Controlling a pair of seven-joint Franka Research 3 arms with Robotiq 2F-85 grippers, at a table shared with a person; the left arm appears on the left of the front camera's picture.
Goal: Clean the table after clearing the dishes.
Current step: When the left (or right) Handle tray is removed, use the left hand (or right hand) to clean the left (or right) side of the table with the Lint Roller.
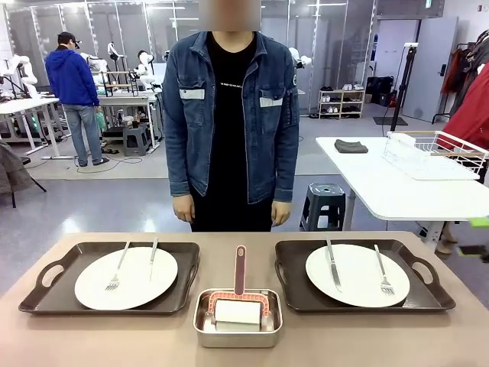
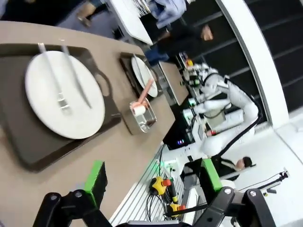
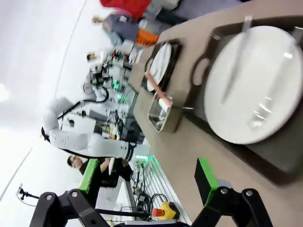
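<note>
Table [image 1: 76, 340]: spans the lower frame.

Lower left: left tray [image 1: 46, 297] carries the left plate [image 1: 137, 284].

Bottom centre: pan [image 1: 205, 330] holds the roller [image 1: 239, 304]. It sits between the trays, just beside both.

Lower right: right tray [image 1: 294, 294] carries the right plate [image 1: 357, 281].

Both plates bear cutlery [image 1: 117, 275].

Left gripper [image 2: 154, 177]: released, jaws wide apart, grasping nothing.

Right gripper [image 3: 147, 178]: released, jaws wide apart, grasping nothing.
</note>
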